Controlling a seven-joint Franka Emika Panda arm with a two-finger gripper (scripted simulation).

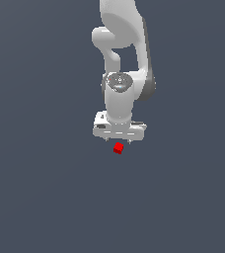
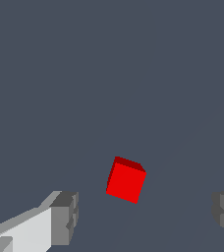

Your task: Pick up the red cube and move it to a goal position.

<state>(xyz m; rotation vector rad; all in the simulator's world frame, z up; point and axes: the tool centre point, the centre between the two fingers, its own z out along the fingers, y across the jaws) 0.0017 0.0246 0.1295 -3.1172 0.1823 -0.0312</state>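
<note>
Small bright red cube (image 1: 118,148), turned askew, on plain grey ground

The arm (image 1: 122,54) is glossy white, built of rounded, tube-like links with dark grey bands at the joints. A grey disc-shaped cap (image 1: 118,82) sits on the wrist link. The gripper (image 1: 119,140) body is a flat white block with small dark recesses. Its fingers (image 2: 65,219) are white, ending in grey, ribbed pads.
</note>
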